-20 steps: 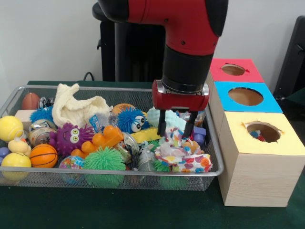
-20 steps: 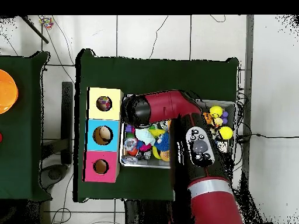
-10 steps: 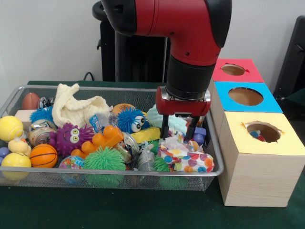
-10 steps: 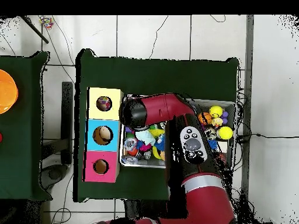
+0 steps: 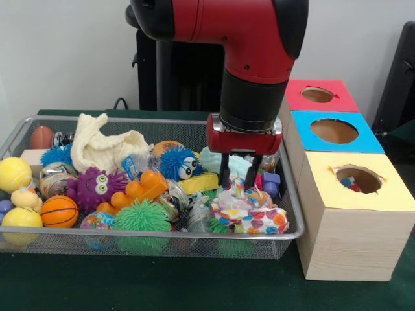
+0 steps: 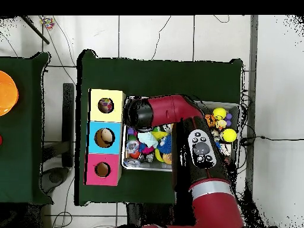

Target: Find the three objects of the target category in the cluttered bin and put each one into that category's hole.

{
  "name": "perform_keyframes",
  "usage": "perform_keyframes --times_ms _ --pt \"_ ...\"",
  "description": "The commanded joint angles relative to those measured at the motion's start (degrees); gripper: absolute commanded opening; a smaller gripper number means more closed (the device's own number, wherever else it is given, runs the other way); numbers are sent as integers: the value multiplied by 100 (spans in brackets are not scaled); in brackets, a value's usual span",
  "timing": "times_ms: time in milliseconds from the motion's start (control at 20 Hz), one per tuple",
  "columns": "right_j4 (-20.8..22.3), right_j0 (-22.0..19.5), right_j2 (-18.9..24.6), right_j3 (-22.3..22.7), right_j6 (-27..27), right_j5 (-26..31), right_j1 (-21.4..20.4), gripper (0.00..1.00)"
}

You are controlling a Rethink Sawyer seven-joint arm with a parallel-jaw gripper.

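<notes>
A: Where do we stand?

B: We're in the picking step. Our end effector [image 5: 238,179] sits at the bin's [image 5: 155,121] 3 o'clock end, fingers narrowly parted over the spotted fabric bundle [image 5: 249,212], still closing around its top.

A: And the next move?

B: If the grip holds, we lift clear and carry it toward 3 o'clock, to the yellow box's hole [image 5: 358,179].

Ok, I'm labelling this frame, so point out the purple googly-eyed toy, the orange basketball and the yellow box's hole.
purple googly-eyed toy [image 5: 97,186], front view, on its body just below the eyes
orange basketball [image 5: 59,211], front view, centre of the ball
yellow box's hole [image 5: 358,179], front view, inside the opening
</notes>
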State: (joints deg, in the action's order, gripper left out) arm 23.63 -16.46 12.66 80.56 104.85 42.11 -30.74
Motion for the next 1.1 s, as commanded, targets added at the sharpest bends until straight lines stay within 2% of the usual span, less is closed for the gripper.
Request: perform_keyframes --times_ms 50,150,300,750,900,1100 --pt "-245 -213 -15 544 627 -245 -20 0" --pt "-293 -229 2 612 634 -210 -26 0" --pt "-241 -230 -36 649 709 -504 -83 0" --pt "-229 -278 -11 609 596 -529 52 0" --pt "-299 -243 26 641 585 -424 -150 0" --pt "-492 -161 25 733 575 -20 -723 0"
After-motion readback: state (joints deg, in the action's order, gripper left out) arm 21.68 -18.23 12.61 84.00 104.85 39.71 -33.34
